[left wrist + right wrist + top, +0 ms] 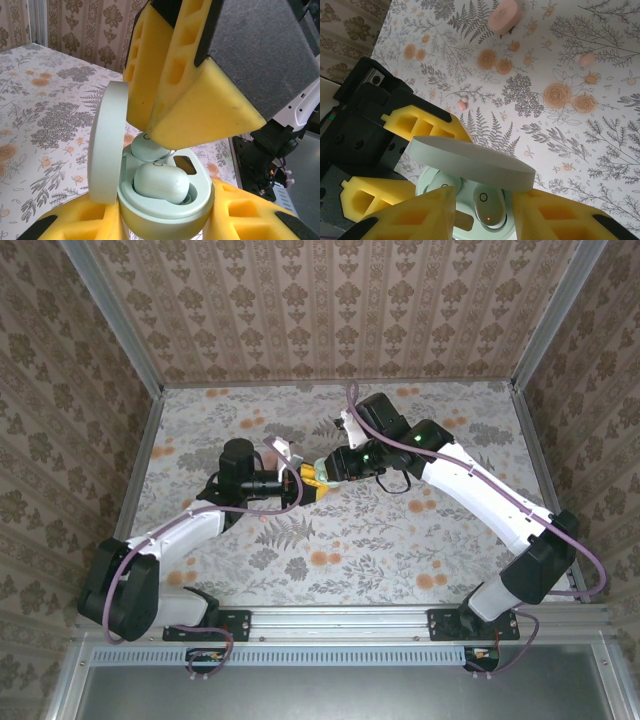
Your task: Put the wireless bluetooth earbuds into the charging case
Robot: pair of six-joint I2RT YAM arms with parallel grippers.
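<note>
Earbuds (160, 182), smooth mint ovals, nestle in rounded matte case (165, 222).

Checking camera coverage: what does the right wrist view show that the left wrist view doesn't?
Right wrist, not left: a pink case and two loose pink earbuds on the table. Left wrist, not right: a metal corner post. Both: the open green case with two green earbuds in it.
</note>
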